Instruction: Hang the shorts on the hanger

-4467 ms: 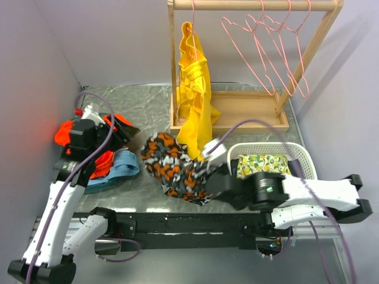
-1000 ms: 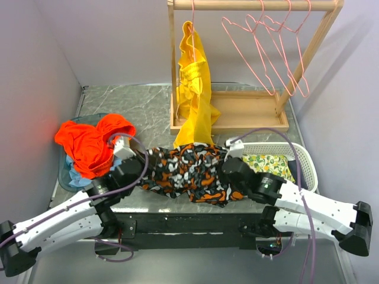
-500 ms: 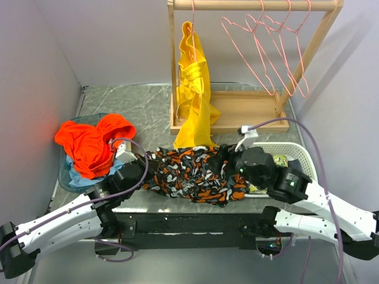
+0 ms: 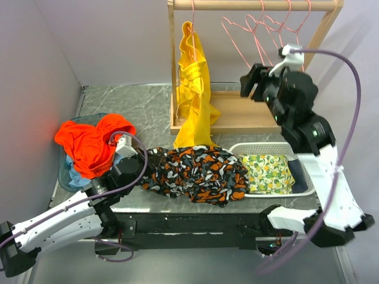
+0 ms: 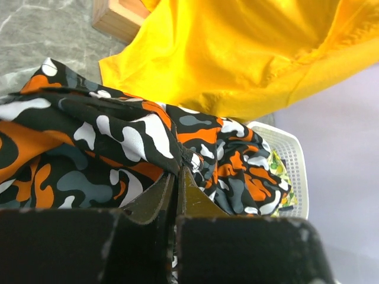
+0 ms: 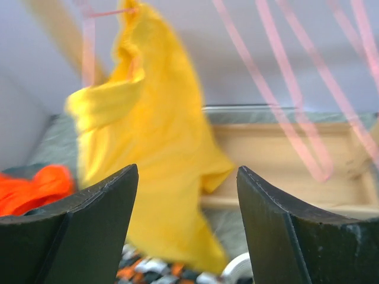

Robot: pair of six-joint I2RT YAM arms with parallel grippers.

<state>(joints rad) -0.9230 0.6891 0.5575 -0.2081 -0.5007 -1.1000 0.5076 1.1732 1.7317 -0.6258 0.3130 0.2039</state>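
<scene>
Shorts (image 4: pixel 195 174): lying left-to-right on the worktop (image 4: pixel 130 106) at lower centre, left edge pinched in the closed left tool (image 5: pixel 177 177); right tool (image 6: pixel 187 171), wide open and empty, sits at upper right beside the hanger (image 4: pixel 237 42), well apart from the shorts.

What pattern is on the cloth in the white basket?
Yellow and green fruit-like print on white cloth, best in the top external view.

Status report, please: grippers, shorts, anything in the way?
Left gripper: jaws shut on shorts, spread on table. Right gripper: jaws open, up by bare hangers. Yellow garment hangs alongside.
</scene>
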